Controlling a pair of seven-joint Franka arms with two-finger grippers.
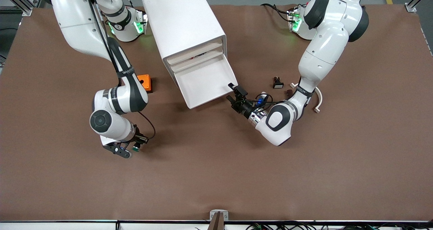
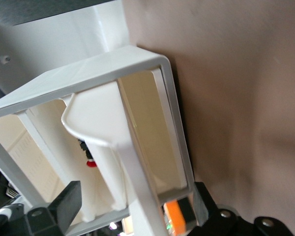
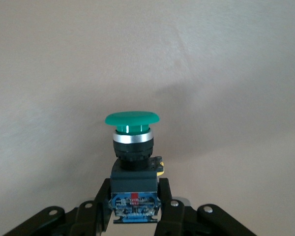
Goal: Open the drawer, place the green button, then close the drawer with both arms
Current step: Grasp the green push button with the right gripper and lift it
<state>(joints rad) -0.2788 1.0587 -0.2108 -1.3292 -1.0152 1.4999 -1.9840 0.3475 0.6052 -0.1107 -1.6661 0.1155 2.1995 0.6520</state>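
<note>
The white drawer cabinet [image 1: 182, 23] has a drawer [image 1: 203, 84] pulled out toward the front camera. My left gripper [image 1: 233, 92] is at the drawer's front corner toward the left arm's end. In the left wrist view the left gripper [image 2: 132, 196] is open, with the drawer's front panel [image 2: 137, 162] between its fingers [image 2: 64, 201]. My right gripper [image 1: 130, 149] is shut on the button [image 1: 136, 148], low over the table, nearer the front camera than the orange box. The right wrist view shows the right gripper [image 3: 135, 196] clamping the button's black-and-blue body, green cap [image 3: 132, 118] pointing away.
An orange box [image 1: 144, 82] sits beside the cabinet toward the right arm's end. A black button with a white face [image 1: 277, 83], a small brown piece [image 1: 289, 93] and a white curved piece [image 1: 319, 103] lie by the left arm. Brown table [image 1: 216, 176].
</note>
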